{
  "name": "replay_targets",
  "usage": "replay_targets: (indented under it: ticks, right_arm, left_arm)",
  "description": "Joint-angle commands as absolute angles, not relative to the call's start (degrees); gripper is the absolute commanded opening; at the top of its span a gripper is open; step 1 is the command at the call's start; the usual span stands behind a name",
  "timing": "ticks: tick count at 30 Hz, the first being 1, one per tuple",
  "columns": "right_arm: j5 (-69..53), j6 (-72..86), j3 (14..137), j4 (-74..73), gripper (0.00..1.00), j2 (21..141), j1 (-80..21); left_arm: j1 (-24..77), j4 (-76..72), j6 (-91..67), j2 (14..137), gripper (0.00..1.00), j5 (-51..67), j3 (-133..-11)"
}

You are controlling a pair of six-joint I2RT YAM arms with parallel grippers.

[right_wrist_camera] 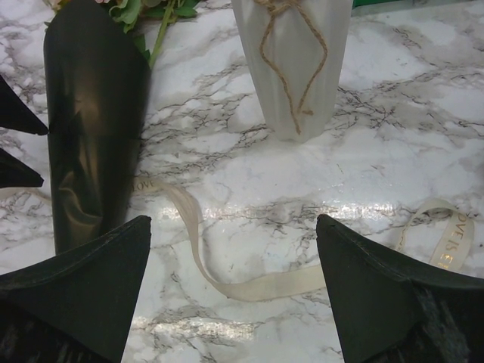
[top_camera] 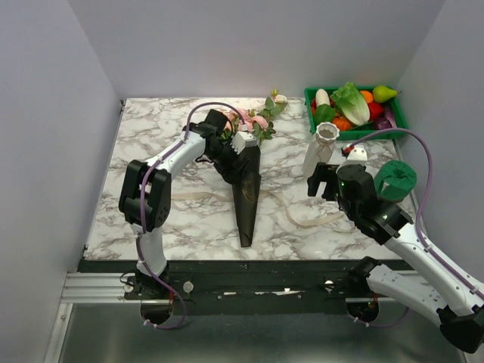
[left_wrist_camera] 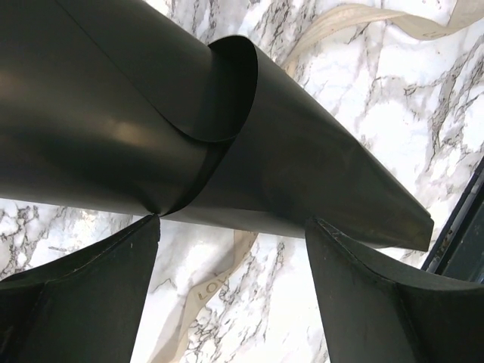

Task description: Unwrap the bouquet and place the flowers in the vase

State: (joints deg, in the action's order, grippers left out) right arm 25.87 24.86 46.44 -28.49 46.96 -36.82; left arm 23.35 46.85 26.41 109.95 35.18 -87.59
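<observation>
The bouquet (top_camera: pixel 248 181) lies on the marble table (top_camera: pixel 151 151) near its centre. The pointed tip of its glossy black paper wrapper (top_camera: pixel 246 212) points toward 6 o'clock, and the flowers (top_camera: pixel 255 122) protrude from the open end toward 12 o'clock. One cream bloom (top_camera: pixel 280 97) reaches furthest, at 1 o'clock of the bunch. The left gripper (left_wrist_camera: pixel 233 227) is positioned at the upper part of the wrapper and is released. Its fingers (left_wrist_camera: pixel 83 295) stand wide apart with their tips at the side of the cone; whether they touch it cannot be told, and nothing is clamped between them. The cream ribbon (right_wrist_camera: pixel 227 283) lies untied and flat on the marble between the wrapper and the right arm. The vase (top_camera: pixel 321 150), white with a twine bow (right_wrist_camera: pixel 291 53) on its body, stands upright at 3 o'clock of the bouquet, apart from it. The right gripper (right_wrist_camera: pixel 233 219) sits at 6 o'clock of the vase, released, jaws wide and holding nothing. A green crate (top_camera: pixel 398 113) of plastic vegetables sits at 1 o'clock of the vase. A dark green crinkled round object (top_camera: pixel 395 180) sits at 3 o'clock of the right gripper.
</observation>
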Motion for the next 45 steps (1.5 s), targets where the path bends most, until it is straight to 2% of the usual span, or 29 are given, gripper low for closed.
replay_targets:
  ticks: [1, 11, 20, 23, 32, 35, 36, 38, 39, 42, 45]
  right_arm:
    - [24.35, 23.82, 47.55, -28.04, 0.96, 46.85, -37.18]
    - [24.34, 23.20, 47.81, -27.60, 0.96, 47.29, -37.18]
    - [23.91, 22.85, 48.08, -26.90, 0.95, 47.55, -37.18]
    - [23.91, 22.94, 48.08, -26.72, 0.95, 47.55, -37.18]
    - [23.73, 23.12, 48.51, -26.54, 0.93, 47.64, -37.18]
    - [23.82, 23.20, 48.34, -26.54, 0.91, 47.72, -37.18]
    - [23.91, 23.29, 48.34, -26.46, 0.91, 47.55, -37.18]
    - [23.91, 23.38, 48.08, -26.46, 0.90, 47.37, -37.18]
    - [23.91, 23.47, 48.08, -26.46, 0.89, 47.37, -37.18]
    - [24.17, 23.64, 47.73, -26.46, 0.89, 46.76, -37.18]
    - [24.61, 23.64, 47.55, -26.54, 0.89, 46.32, -37.18]
  left_arm:
    - [23.91, 48.16, 26.89, 110.83, 0.86, 37.00, -90.96]
    - [25.66, 49.66, 28.91, 112.94, 0.85, 37.62, -90.27]
    - [25.93, 51.06, 29.44, 112.41, 0.80, 37.97, -89.91]
    - [26.10, 52.38, 29.44, 112.15, 0.75, 39.20, -91.23]
    - [26.54, 56.07, 31.64, 114.25, 0.55, 42.44, -95.18]
    - [26.54, 57.83, 32.34, 115.13, 0.45, 43.68, -97.20]
    - [26.54, 58.96, 32.60, 115.40, 0.38, 44.20, -98.34]
    - [26.54, 60.20, 33.13, 116.10, 0.30, 45.69, -99.57]
    - [26.54, 61.42, 33.22, 116.28, 0.22, 46.31, -100.89]
    - [26.54, 63.45, 33.40, 117.16, 0.10, 47.80, -103.17]
    - [26.54, 65.47, 33.57, 117.51, 0.04, 49.13, -105.37]
